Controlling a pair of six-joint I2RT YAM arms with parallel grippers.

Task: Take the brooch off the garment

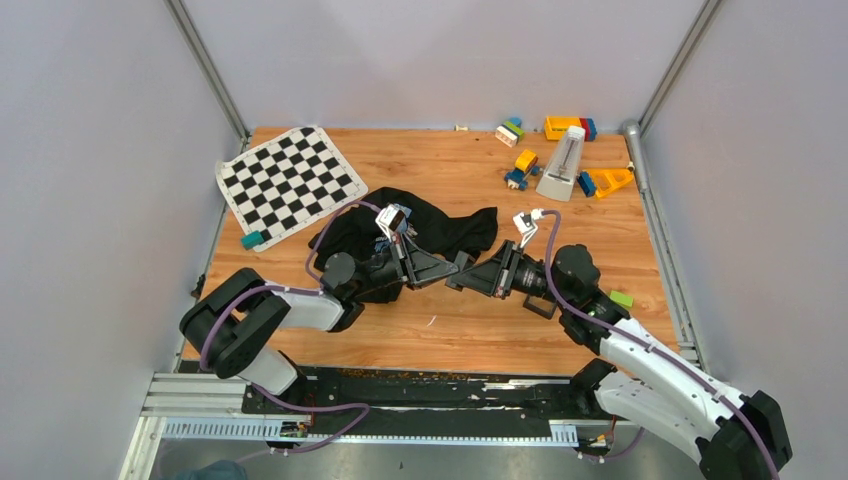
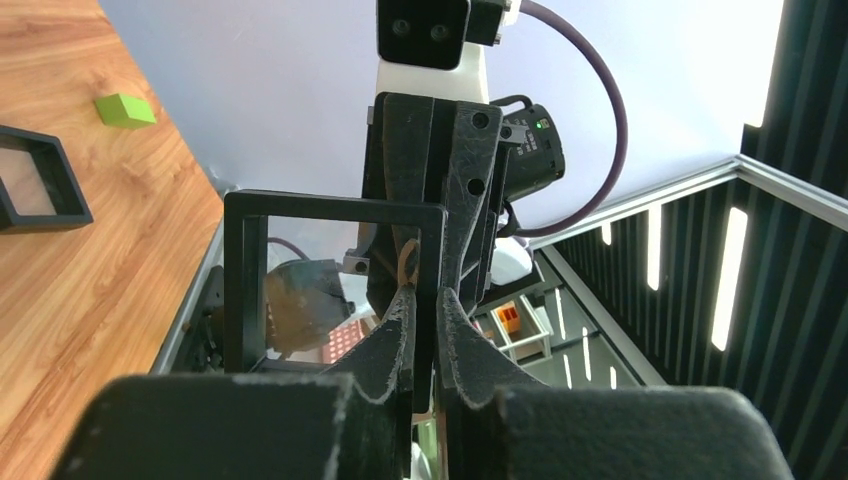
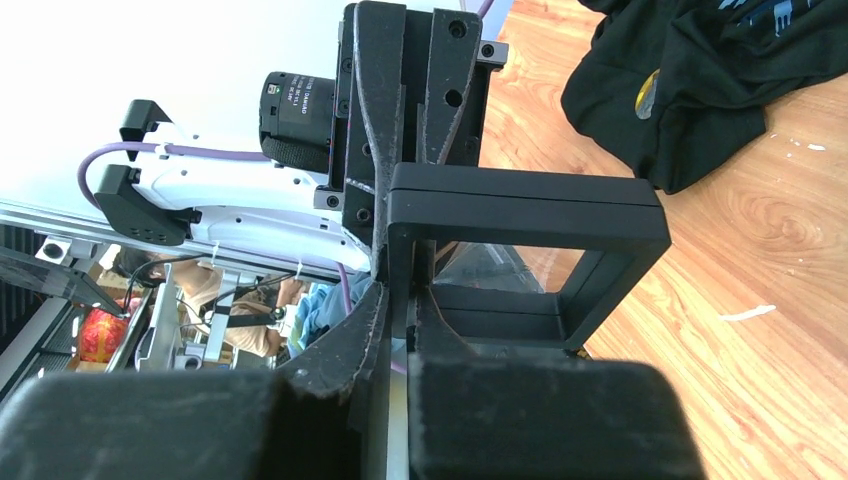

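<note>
The garment [image 1: 440, 225], a crumpled black T-shirt with a blue and white print, lies mid-table, also at the upper right of the right wrist view [image 3: 720, 70]. A small pale oval [image 3: 648, 93] sits on a fold; I cannot tell whether it is the brooch. Both arms meet just in front of the shirt, above the wood, on one black square frame [image 1: 461, 264]. My left gripper [image 2: 425, 300] has its fingers close against both sides of the frame's bar [image 2: 330, 208]. From the opposite side, my right gripper [image 3: 398, 295] is shut on the frame's edge [image 3: 525, 215].
A second black frame [image 2: 30, 180] and a green block [image 2: 125, 108] lie on the wood by the right arm. A chequered mat [image 1: 290, 182] and a teal block [image 1: 252, 240] are at the left. Coloured toy blocks [image 1: 520, 160] and a pale wedge-shaped object [image 1: 563, 165] stand at the back right.
</note>
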